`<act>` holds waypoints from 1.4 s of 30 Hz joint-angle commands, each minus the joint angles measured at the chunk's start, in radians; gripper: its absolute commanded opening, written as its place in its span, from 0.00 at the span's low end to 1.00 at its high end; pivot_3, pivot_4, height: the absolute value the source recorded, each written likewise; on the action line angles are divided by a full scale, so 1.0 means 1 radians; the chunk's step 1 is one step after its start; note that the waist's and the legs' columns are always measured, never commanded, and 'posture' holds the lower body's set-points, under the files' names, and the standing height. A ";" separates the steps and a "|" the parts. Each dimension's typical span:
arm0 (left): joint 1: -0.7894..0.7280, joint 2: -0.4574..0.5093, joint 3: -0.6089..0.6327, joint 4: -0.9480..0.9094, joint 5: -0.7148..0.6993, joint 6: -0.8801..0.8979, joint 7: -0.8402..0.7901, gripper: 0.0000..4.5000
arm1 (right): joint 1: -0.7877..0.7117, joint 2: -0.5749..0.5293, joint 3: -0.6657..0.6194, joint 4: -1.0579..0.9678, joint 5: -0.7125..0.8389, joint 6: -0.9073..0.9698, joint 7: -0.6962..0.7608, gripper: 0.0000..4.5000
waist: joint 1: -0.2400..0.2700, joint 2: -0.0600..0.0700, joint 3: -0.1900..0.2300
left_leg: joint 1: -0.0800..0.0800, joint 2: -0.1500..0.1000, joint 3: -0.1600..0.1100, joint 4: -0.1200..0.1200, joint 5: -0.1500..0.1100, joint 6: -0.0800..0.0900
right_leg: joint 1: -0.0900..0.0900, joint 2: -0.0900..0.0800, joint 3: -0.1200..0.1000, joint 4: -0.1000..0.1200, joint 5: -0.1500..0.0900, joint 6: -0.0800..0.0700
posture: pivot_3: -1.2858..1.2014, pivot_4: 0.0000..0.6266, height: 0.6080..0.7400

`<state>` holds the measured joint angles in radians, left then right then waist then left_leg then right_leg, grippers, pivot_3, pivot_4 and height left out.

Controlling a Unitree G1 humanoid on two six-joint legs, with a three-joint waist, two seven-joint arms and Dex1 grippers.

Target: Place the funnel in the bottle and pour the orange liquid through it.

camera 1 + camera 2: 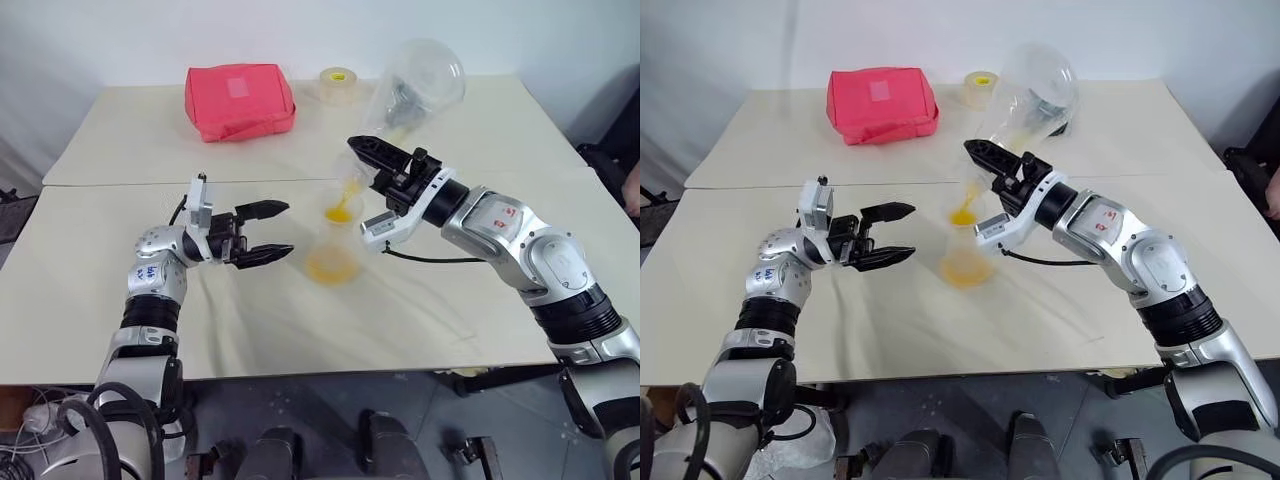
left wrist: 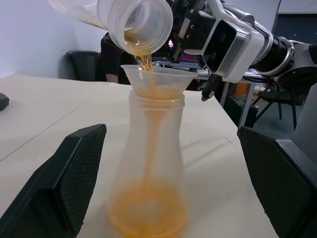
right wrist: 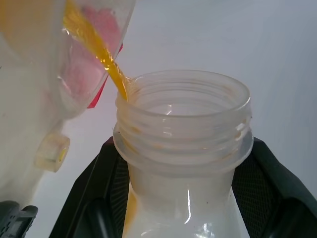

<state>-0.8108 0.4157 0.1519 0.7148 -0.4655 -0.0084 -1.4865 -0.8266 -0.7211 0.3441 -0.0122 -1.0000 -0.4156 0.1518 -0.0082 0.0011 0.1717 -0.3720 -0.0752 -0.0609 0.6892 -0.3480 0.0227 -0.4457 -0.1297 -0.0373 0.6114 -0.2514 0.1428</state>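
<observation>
Right tool [image 1: 362,150] was clamped on the flask [image 1: 415,85], tipping orange liquid [image 2: 144,62] into the funnel [image 2: 157,79] sitting in the bottle [image 2: 151,168], mid-surface [image 1: 450,310]. Left tool [image 1: 268,232] gaped wide, empty, just beside the bottle.

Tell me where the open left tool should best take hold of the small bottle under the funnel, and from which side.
Probably at the narrow neck of the bottle, just under the funnel, coming level from the robot's left, where the left tool stands open beside it. The wall tapers there, so the fingers span it easily. The right tool holds the flask tilted above, so the top is blocked.
</observation>
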 commanded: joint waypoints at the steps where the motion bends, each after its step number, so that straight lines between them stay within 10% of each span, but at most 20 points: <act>1: -0.005 0.016 0.019 -0.031 -0.014 -0.002 -0.003 1.00 | -0.034 -0.016 -0.034 -0.019 -0.009 -0.016 -0.028 0.54 | 0.000 0.000 0.000 | 0.000 0.000 0.000 0.000 0.000 0.000 | 0.000 0.000 0.000 0.000 0.000 0.000 | 0.52 0.24 1.00; 33: -0.016 0.015 0.018 -0.020 -0.004 -0.010 0.005 1.00 | -0.021 0.006 -0.042 -0.044 -0.010 -0.031 -0.018 0.54 | -0.019 0.000 0.000 | 0.000 0.000 0.000 0.000 0.000 0.000 | 0.000 0.000 0.000 0.000 0.000 0.000 | 0.52 0.24 1.00; 42: -0.026 0.008 0.013 -0.014 0.005 -0.001 0.041 1.00 | 0.103 0.208 -0.175 -0.177 0.386 0.276 0.244 0.54 | -0.018 0.000 0.000 | 0.000 0.002 0.000 0.000 0.000 0.000 | 0.000 0.000 0.000 0.001 0.000 0.000 | 0.52 0.24 1.00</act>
<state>-0.8138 0.4161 0.1579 0.7154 -0.4623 -0.0090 -1.4548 -0.7200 -0.5271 0.2279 -0.1147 -0.7096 -0.2083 0.3527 -0.0267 0.0010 0.1717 -0.3719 -0.0727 -0.0620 0.6897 -0.3480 0.0226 -0.4453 -0.1299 -0.0376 0.6123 -0.2513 0.1429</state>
